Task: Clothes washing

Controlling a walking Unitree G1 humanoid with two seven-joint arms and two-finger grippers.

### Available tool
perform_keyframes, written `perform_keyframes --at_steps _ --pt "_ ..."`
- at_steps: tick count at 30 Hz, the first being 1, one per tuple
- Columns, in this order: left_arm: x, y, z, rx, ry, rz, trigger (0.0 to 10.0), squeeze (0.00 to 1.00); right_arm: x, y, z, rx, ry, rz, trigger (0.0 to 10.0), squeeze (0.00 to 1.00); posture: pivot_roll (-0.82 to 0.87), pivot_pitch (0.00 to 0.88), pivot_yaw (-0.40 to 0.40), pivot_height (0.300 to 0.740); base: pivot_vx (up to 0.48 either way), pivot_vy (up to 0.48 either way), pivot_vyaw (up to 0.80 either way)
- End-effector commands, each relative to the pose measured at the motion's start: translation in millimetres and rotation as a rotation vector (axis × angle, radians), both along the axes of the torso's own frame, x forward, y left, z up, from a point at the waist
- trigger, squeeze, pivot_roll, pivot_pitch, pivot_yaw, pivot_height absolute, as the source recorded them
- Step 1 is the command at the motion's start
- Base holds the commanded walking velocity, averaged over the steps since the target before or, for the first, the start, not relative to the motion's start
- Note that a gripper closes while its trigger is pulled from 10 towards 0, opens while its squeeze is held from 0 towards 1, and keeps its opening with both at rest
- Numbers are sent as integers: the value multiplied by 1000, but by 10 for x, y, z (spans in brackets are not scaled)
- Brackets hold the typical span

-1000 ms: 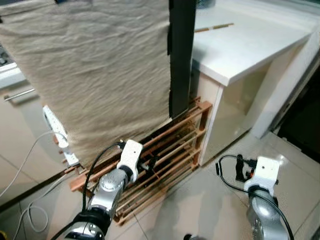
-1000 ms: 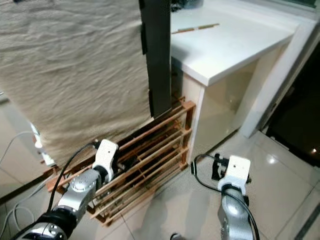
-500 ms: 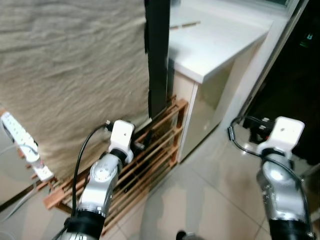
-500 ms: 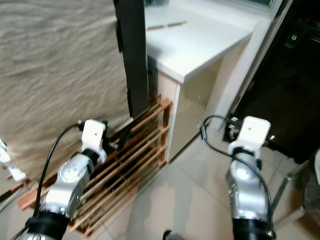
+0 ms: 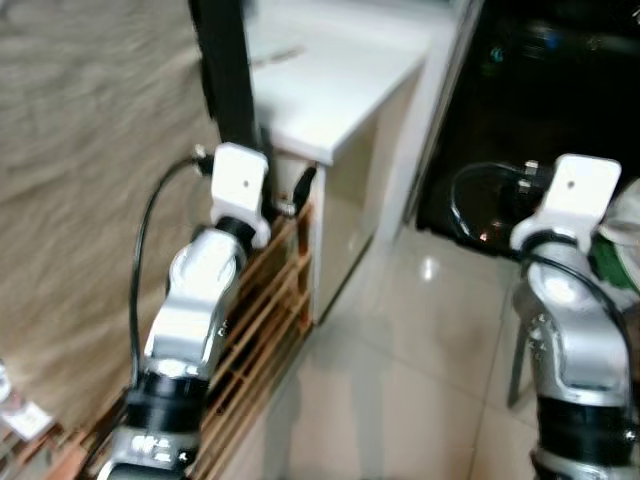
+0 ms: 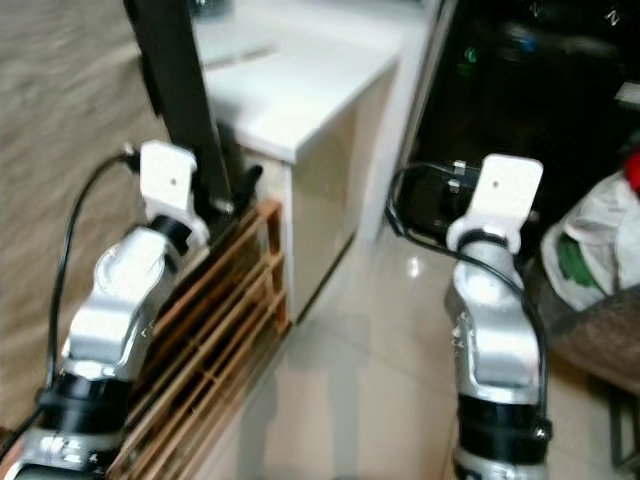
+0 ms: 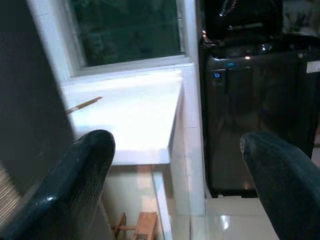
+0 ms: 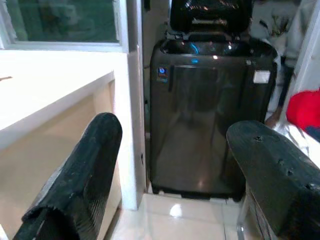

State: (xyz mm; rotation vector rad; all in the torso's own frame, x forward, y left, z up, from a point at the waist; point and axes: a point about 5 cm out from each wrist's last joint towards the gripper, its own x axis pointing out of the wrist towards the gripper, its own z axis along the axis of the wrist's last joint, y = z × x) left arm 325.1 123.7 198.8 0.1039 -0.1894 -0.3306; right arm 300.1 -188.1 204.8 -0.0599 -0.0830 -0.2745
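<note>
Ahead of the right gripper [image 8: 170,165], spread wide and empty, stands a dark glossy top-loading washing machine [image 8: 212,115], lid raised. Left gripper [image 7: 175,175], equally agape and empty, faces the white worktop [image 7: 135,117]. Head views add a slatted wooden rack [image 5: 262,310].

silver arms [image 5: 195,300], white wrist boxes [image 5: 240,180], black cables [image 5: 145,250]

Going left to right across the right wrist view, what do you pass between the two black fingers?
White post → dark top-loading washing machine, lid up. The right gripper is open, holding nothing.
</note>
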Motion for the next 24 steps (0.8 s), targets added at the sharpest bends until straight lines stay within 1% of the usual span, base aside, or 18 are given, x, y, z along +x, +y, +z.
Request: perform_keyframes --at_steps 1,2,5,7,10,15,16,19,20,23,24 --pt "1 -67 14 5 4 -11 10000 0 -24 -56 -33 -19 34 -22 10000 0 -76 0 74 740 266 0 -750" --pt "4 -53 -16 6 27 1 10000 0 -32 -37 -72 -29 58 -14 10000 0 -78 0 75 740 266 0 -750" --pt "15 -29 -12 -10 33 20 10000 0 -39 4 -100 -19 69 12 10000 0 -77 0 74 740 304 0 -750" --pt "18 0 -24 5 47 33 10000 0 -53 42 -79 16 62 15 10000 0 -78 0 74 740 307 0 0" --pt "12 30 -42 -23 70 53 10000 0 -45 107 -56 35 61 34 10000 0 -81 0 77 740 329 0 0" --pt "11 39 -31 -41 83 60 10000 0 -47 147 -48 28 63 50 10000 0 -78 0 72 740 334 0 0" --pt "16 40 -12 -36 78 61 10000 86 -39 167 -53 28 66 59 10000 0 -78 0 72 740 319 0 0" --pt "26 55 11 -2 60 74 10000 55 -28 190 -37 14 61 70 10000 0 -78 0 72 740 319 0 0" --pt "35 70 35 -5 54 79 10000 0 -13 205 -7 5 53 72 10000 0 -78 0 72 740 315 0 0" --pt "36 78 57 -17 53 84 10000 0 0 215 21 6 44 71 10000 0 -78 0 72 740 324 0 0" --pt "33 80 63 -17 53 85 10000 0 4 222 30 6 39 73 10000 0 -65 0 55 740 341 0 0"
